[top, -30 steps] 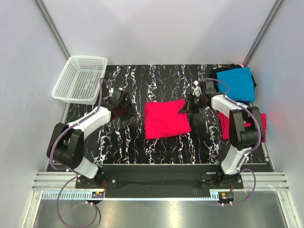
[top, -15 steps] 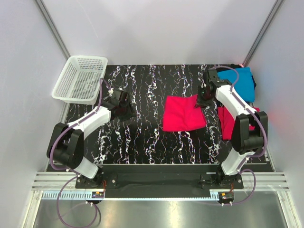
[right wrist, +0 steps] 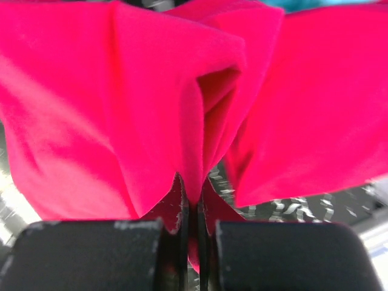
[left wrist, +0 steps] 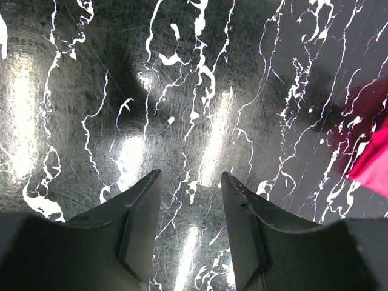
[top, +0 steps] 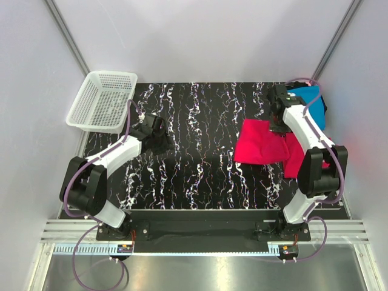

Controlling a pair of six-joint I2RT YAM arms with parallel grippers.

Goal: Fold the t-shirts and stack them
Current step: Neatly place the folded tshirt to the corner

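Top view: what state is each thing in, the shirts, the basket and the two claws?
held red t-shirt: folded, pinched at an edge, partly over the other red one.
second red t-shirt: lying at the table's right edge, partly covered.
turquoise t-shirt: folded, far right corner.
basket: upright, far left.
left gripper: open, holding nothing.
right gripper: shut on the held red t-shirt.

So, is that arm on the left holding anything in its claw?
No, the left gripper is open, with only the marbled table showing between its jaws.
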